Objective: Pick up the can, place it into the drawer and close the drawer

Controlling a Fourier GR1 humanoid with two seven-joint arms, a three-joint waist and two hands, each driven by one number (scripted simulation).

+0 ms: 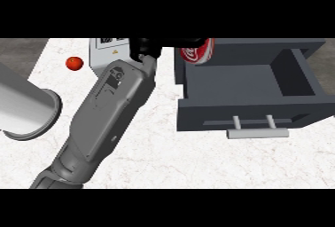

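The red can (198, 51) with white lettering hangs at the top of the head view, over the back left corner of the open grey drawer (242, 113). My left hand (156, 46) is shut on it, its black fingers curled over the can's top and hiding part of it. The grey forearm runs up to it from the lower left. The drawer is pulled out towards me and nothing lies inside it. Its bar handle (257, 132) sticks out at the front. My right hand does not show.
A small red round object (75, 63) lies on the white marbled counter (196, 164) at the upper left. A thick grey cylinder (26, 106), seen from the side, fills the left edge. A white labelled panel (108, 46) sits behind the forearm.
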